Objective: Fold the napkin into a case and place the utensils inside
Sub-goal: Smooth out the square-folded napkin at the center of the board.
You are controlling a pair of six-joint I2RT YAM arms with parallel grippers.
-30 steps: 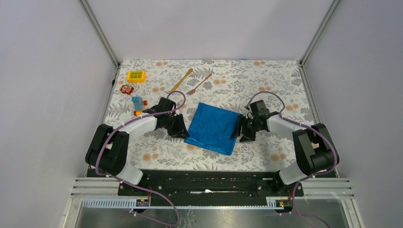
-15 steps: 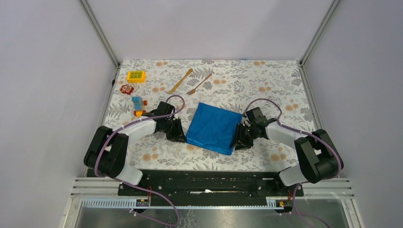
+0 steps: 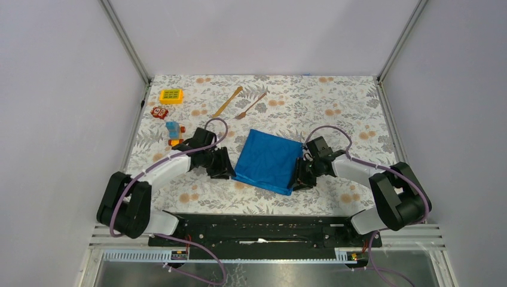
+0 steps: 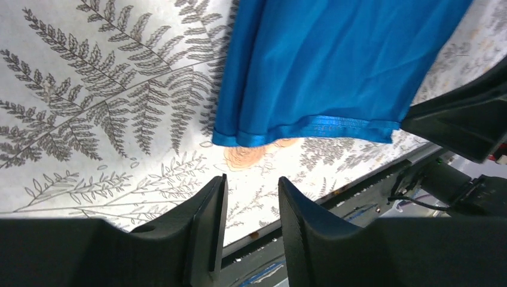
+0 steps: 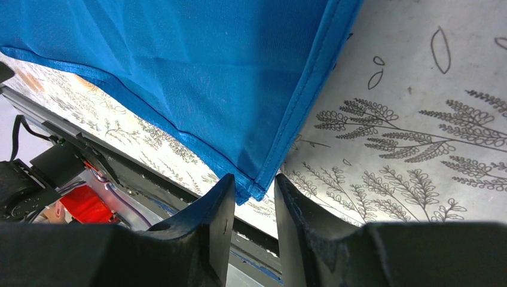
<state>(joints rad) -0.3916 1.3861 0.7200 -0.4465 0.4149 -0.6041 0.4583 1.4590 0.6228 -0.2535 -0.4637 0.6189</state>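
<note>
The royal-blue napkin point(image 3: 267, 161) lies flat as a folded, roughly square cloth in the middle of the table. My left gripper point(image 3: 223, 171) is open at its near-left corner; in the left wrist view the napkin point(image 4: 329, 66) ends just beyond my gripper point(image 4: 251, 188), not touching it. My right gripper point(image 3: 297, 179) is open at the near-right corner; in the right wrist view the napkin point(image 5: 197, 72) has its corner lying between the tips of my gripper point(image 5: 255, 186). The wooden knife point(image 3: 228, 101) and fork point(image 3: 251, 106) lie side by side behind the napkin.
A yellow toy point(image 3: 171, 95), a red toy point(image 3: 159, 112) and a blue-orange toy point(image 3: 173, 131) lie at the far left. The table's floral cover point(image 3: 335, 113) ends at the black base rail point(image 3: 257, 224) near the arms. Walls enclose the sides.
Both grippers have moved nearer along the napkin's side edges, down to its two near corners. The napkin has shifted only slightly.
</note>
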